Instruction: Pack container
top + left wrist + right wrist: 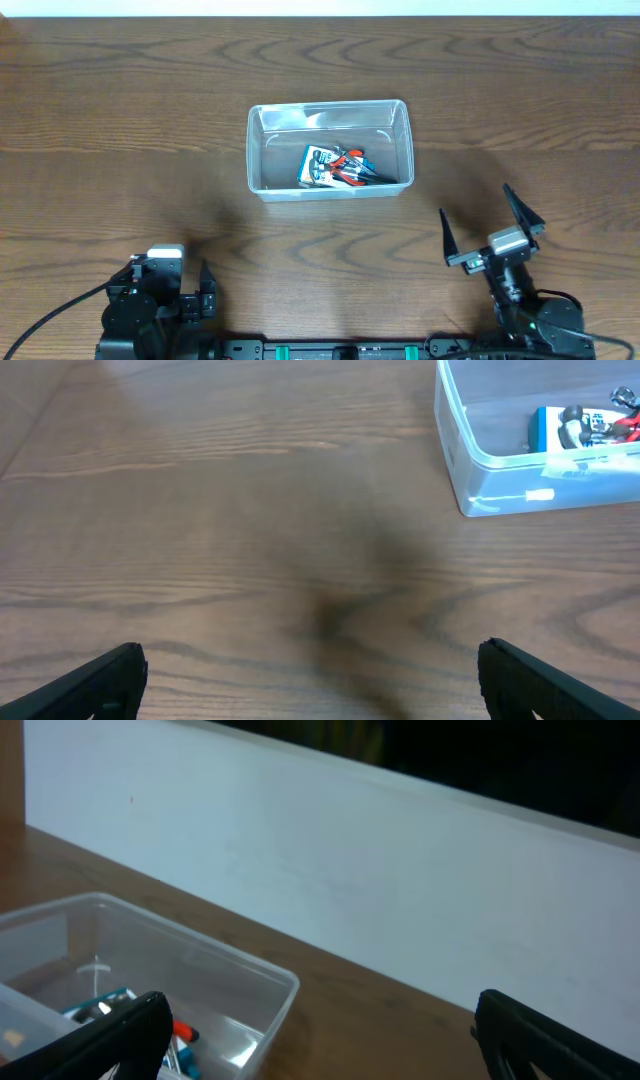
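Observation:
The clear plastic container (330, 150) stands on the wooden table at the middle. Inside it lie a blue-and-white packaged item (318, 166) and red-handled hand tools (352, 168). The container also shows in the left wrist view (480, 470) at the upper right and in the right wrist view (250, 975) at the lower left. My left gripper (185, 295) is open and empty near the front left edge. My right gripper (490, 225) is open and empty, raised to the front right of the container.
A white wall (400, 870) runs along the table's far edge. The wooden table top (250, 510) stretches bare in front of the left gripper.

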